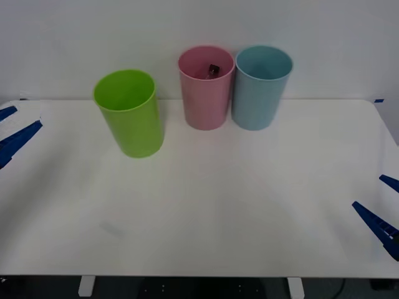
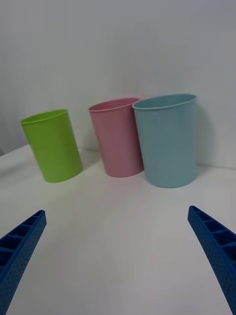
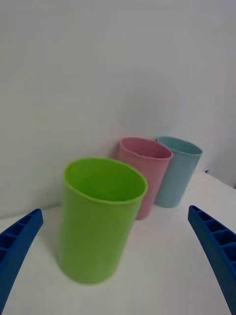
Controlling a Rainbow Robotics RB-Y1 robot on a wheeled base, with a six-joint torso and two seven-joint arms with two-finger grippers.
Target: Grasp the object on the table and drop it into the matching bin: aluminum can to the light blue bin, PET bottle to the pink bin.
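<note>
PET bottle (image 1: 212, 70), with its black cap just visible, lay inside the pink bin (image 1: 206, 93), down near the inner wall on the side toward the light blue bin (image 1: 259, 93). The pink bin stood upright at the far edge of the table (image 1: 206, 212), against the white wall. Its neighbour, the light blue bin, was just beside it on the robot's right, the two rims very close together; whether they touched could not be told. A lime green bin (image 1: 129, 115) stood apart from the pink bin on the robot's left and somewhat nearer the robot.

In the right wrist view the pink bin (image 2: 117, 140) sat between the lime green bin (image 2: 51, 146) and the light blue bin (image 2: 166, 140), with the blue one partly overlapping it. In the left wrist view the lime green bin (image 3: 101, 221) was closest, the pink bin (image 3: 147, 172) behind it and the light blue bin (image 3: 177, 170) beyond that.

Both grippers were well away from the pink bin and held nothing. The left gripper (image 3: 118, 258) hung at the table's left edge with its blue ribbed fingers (image 1: 17, 140) spread wide. The right gripper (image 2: 118, 261) hung at the table's near right edge, fingers (image 1: 374, 224) likewise parted.
</note>
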